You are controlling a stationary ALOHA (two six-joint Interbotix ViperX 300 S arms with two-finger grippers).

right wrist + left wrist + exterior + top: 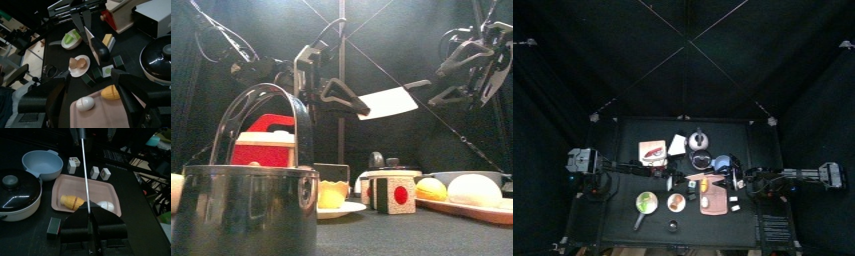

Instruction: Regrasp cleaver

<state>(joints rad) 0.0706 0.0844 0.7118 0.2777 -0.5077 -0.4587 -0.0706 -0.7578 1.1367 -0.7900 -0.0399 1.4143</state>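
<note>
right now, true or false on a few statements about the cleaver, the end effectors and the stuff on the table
1. The cleaver is held up off the table by the left end effector. True.
2. The right end effector is shut on the blade. False: its jaws stand wide open.
3. The pink tray holds a white egg and a yellow item. True.
4. The black pot has its lid off. False: the lid is on.
5. The blue bowl sits on the pink tray. False: it stands beside it.
</note>
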